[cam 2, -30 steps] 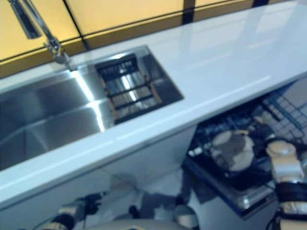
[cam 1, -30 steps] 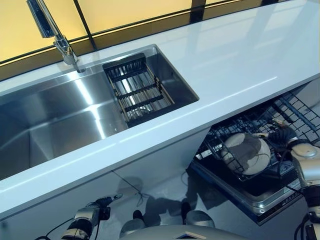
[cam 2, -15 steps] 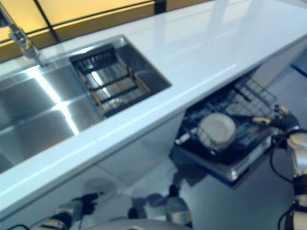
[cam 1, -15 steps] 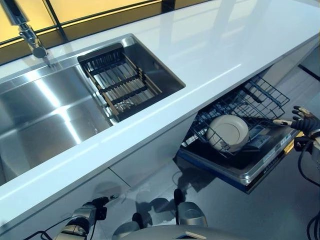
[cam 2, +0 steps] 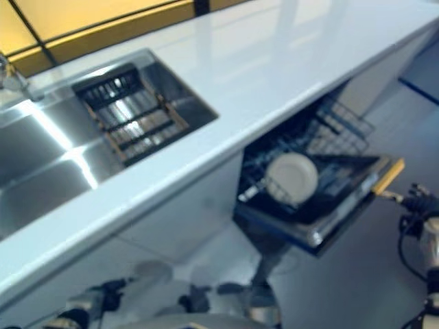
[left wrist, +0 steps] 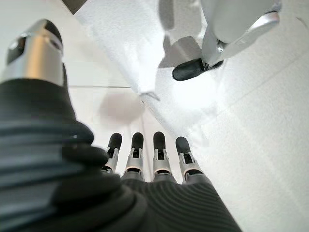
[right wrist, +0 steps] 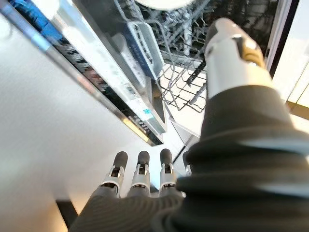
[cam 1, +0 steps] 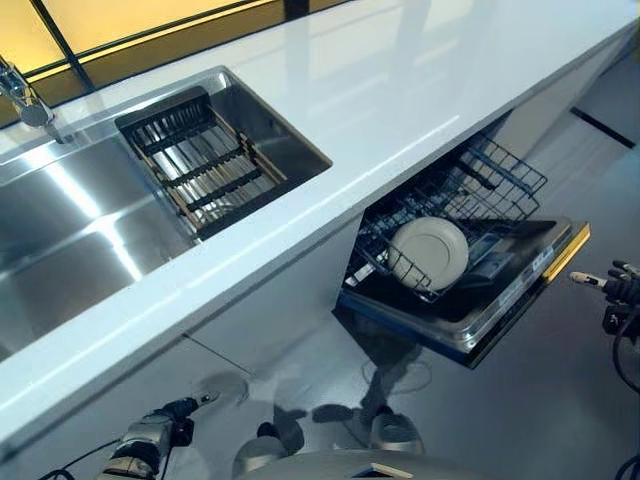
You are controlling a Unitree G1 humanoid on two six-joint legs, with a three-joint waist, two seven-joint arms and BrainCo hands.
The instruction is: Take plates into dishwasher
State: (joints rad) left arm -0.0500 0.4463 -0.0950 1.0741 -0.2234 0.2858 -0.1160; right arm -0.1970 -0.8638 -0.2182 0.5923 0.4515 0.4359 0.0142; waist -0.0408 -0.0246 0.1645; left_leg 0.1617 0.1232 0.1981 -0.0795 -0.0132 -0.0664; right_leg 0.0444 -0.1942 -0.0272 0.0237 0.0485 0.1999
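Note:
A white plate [cam 1: 428, 253] stands upright in the pulled-out lower rack [cam 1: 485, 180] of the dishwasher, under the counter. The dishwasher door [cam 1: 520, 300] is folded down and open. My right hand [cam 1: 618, 290] is open and empty, out past the door's yellow-edged front corner, apart from the plate. In the right wrist view its fingers [right wrist: 140, 171] are straight, with the door edge and rack beyond. My left hand [cam 1: 150, 440] hangs low by the cabinet front, open and empty; its straight fingers [left wrist: 154, 159] show over the floor.
A white countertop [cam 1: 400, 80] runs across above the dishwasher. A steel sink [cam 1: 60, 220] with a slatted drainer tray [cam 1: 200, 170] and a faucet [cam 1: 20, 95] lies to the left. The open door juts out into the grey floor [cam 1: 540, 420].
The camera has swung, shifting the whole scene left and up. My right hand has drawn back from the plate and rack to beyond the door's edge. The plate stays in the rack.

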